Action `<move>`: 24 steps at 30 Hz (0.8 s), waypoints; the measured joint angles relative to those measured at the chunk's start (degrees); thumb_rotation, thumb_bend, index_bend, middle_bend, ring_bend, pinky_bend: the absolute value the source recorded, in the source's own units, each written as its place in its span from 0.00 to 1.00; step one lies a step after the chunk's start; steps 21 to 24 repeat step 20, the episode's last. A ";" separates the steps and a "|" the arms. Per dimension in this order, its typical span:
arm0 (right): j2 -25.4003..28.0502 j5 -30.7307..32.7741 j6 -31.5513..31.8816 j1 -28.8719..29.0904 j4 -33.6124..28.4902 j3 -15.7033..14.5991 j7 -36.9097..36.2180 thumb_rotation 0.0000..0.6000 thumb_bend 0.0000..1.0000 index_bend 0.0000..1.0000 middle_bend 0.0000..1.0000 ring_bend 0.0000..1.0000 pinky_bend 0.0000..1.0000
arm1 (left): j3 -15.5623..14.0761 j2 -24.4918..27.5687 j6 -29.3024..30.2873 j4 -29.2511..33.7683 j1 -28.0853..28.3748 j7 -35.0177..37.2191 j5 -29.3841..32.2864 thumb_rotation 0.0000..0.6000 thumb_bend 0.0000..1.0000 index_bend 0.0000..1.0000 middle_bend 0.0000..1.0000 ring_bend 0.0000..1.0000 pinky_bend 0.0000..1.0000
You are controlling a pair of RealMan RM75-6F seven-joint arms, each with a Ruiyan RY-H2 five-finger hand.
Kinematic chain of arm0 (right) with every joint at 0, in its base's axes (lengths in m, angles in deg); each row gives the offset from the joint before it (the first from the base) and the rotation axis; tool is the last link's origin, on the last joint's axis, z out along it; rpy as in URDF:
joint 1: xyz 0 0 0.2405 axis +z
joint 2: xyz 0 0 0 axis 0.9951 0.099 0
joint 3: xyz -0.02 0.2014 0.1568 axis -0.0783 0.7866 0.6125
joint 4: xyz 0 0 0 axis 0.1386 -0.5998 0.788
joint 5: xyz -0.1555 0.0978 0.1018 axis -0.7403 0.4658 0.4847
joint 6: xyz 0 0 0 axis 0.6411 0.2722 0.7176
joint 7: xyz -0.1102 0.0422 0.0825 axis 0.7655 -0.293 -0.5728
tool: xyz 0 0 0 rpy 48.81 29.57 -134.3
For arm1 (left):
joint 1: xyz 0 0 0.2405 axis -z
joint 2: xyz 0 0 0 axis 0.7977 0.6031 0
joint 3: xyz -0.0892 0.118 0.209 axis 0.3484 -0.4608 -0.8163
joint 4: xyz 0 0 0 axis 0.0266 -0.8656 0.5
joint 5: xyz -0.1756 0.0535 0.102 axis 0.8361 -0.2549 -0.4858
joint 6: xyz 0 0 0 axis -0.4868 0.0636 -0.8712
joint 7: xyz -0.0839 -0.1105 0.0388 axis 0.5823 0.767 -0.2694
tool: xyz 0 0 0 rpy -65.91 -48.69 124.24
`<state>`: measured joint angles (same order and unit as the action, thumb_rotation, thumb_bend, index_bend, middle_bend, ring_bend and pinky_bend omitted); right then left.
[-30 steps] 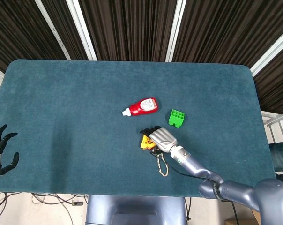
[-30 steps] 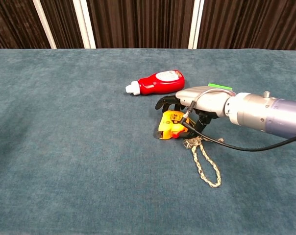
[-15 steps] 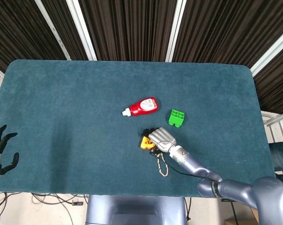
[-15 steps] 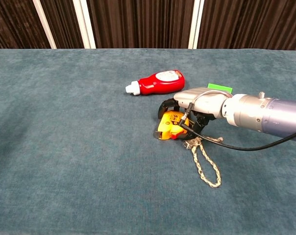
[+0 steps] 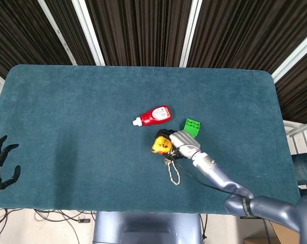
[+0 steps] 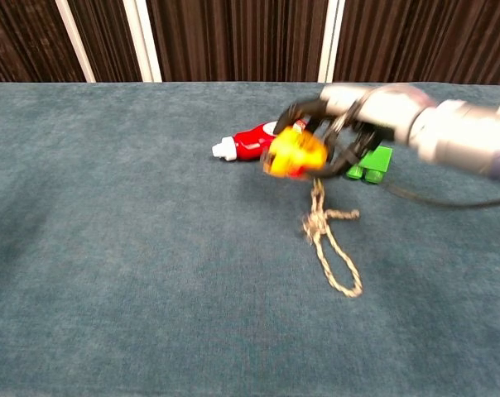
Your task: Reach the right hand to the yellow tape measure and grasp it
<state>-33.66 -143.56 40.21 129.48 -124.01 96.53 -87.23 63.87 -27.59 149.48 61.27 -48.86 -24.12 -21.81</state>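
My right hand grips the yellow tape measure and holds it lifted above the table. Its fingers curl over the top of the yellow body. A braided cord hangs from the tape measure and trails onto the cloth. My left hand rests at the table's near left corner with its fingers spread and nothing in it; the chest view does not show it.
A red bottle with a white cap lies just behind the lifted tape measure. A green block sits beside my right hand. The teal cloth table ends near the frame's bottom edge.
My right hand closed on the tape measure and raised it off the table, shifting slightly away from me. The cord now dangles from it. The left hand has not moved.
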 measured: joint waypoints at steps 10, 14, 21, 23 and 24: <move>14.15 -3.55 12.72 -6.53 -8.43 4.08 -30.99 1.00 0.53 0.53 0.50 0.52 0.46 | -0.14 -0.14 0.08 0.20 -0.06 -0.61 -0.04 1.00 0.44 0.19 0.00 0.00 0.00; 20.07 -6.58 17.92 -9.44 -10.38 4.41 -42.77 1.00 0.53 0.53 0.49 0.52 0.46 | -0.15 -0.22 0.14 0.27 -0.07 -0.85 -0.09 1.00 0.44 0.19 0.00 0.00 0.00; 26.01 -11.62 23.41 -12.49 -12.07 3.22 -49.33 1.00 0.53 0.53 0.49 0.52 0.46 | -0.20 -0.34 0.27 0.18 -0.09 -1.12 -0.24 1.00 0.44 0.19 0.00 0.00 0.00; 26.01 -11.62 23.41 -12.49 -12.07 3.22 -49.33 1.00 0.53 0.53 0.49 0.52 0.46 | -0.20 -0.34 0.27 0.18 -0.09 -1.12 -0.24 1.00 0.44 0.19 0.00 0.00 0.00; 26.01 -11.62 23.41 -12.49 -12.07 3.22 -49.33 1.00 0.53 0.53 0.49 0.52 0.46 | -0.20 -0.34 0.27 0.18 -0.09 -1.12 -0.24 1.00 0.44 0.19 0.00 0.00 0.00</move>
